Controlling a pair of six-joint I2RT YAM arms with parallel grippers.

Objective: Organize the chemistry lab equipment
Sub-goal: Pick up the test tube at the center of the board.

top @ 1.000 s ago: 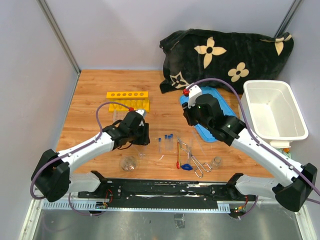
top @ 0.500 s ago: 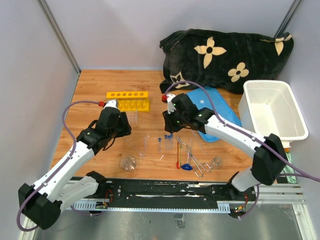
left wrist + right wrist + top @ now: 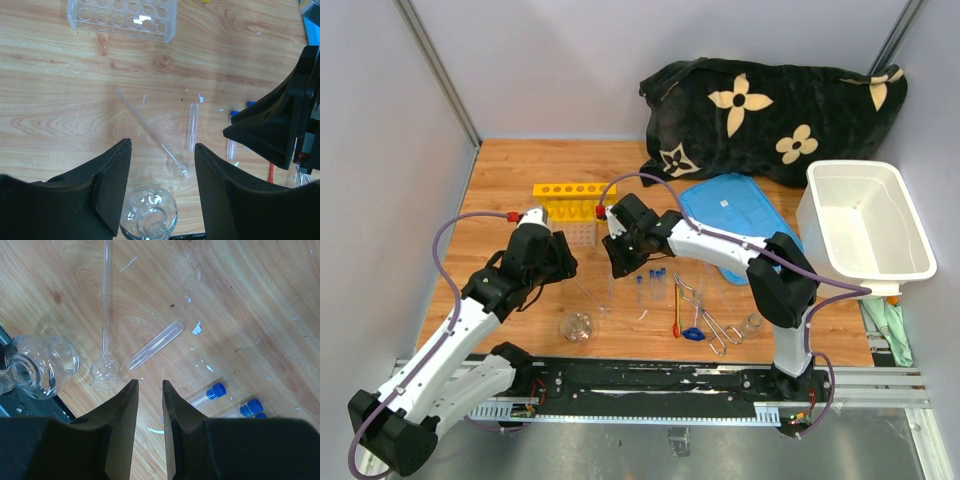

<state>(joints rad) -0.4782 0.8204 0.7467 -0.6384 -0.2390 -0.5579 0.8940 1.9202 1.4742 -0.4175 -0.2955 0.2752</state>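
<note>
Seen from above, the left gripper (image 3: 558,266) and right gripper (image 3: 620,262) hung low over the wooden table (image 3: 500,180), with the yellow rack (image 3: 575,198) at twelve o'clock of them and a round flask (image 3: 579,326) at six o'clock. In the left wrist view, the fingers (image 3: 112,185) stood well apart and empty; a thin glass rod (image 3: 145,125) slanted in from eleven o'clock toward their gap, and a bare test tube (image 3: 191,126) lay just beyond the tips at one o'clock. In the right wrist view, the fingers (image 3: 122,430) were a narrow slit apart, gripping nothing, with the bare test tube aslant just past the tips at twelve o'clock, blue-capped tubes (image 3: 210,392) at four o'clock and the flask at nine o'clock.
</note>
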